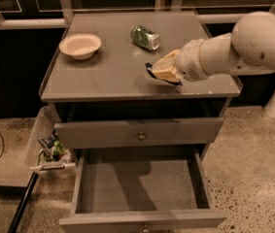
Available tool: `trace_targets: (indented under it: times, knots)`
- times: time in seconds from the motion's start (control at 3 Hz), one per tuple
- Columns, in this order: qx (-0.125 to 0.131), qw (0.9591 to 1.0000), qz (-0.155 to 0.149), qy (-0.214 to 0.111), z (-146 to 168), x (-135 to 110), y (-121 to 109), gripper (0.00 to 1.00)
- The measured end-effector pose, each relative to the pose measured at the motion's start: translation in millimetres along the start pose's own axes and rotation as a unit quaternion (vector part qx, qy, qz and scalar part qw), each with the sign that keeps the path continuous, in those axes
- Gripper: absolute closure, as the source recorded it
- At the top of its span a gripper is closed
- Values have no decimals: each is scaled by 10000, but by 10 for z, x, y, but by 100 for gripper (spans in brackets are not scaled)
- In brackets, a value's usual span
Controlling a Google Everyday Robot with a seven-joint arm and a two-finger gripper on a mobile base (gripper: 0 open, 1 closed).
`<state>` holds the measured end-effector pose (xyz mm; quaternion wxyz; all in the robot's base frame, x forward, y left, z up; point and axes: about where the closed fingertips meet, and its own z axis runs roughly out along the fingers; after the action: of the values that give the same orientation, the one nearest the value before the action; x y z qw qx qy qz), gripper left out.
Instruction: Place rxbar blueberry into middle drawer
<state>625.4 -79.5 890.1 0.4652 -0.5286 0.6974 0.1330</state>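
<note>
The hand (pixel 165 71), pinching the rxbar blueberry (pixel 150 72) above the table (pixel 103 76), should clear the front edge before lowering into the open middle drawer (pixel 137 186).

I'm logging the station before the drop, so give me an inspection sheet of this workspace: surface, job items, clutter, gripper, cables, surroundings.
Surface: grey cabinet top, carrying a bowl and a can.
Job's things: rxbar blueberry in the gripper, dark wrapper peeking out; middle drawer pulled open, nothing inside.
Clutter: white bowl back left; green can on its side behind the gripper.
Grippers: gripper closed on the bar, at the top's front right.
Cables: dark cable on the floor, left.
Surroundings: bin of small items beside the cabinet; upper drawer shut.
</note>
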Motion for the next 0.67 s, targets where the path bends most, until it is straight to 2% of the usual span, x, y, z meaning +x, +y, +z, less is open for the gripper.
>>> trace_targets:
  times: [0.33, 0.67]
  knots:
    - [323, 9995, 42, 13, -336, 186, 260, 100]
    - [628, 9975, 319, 48, -522, 513, 580, 100]
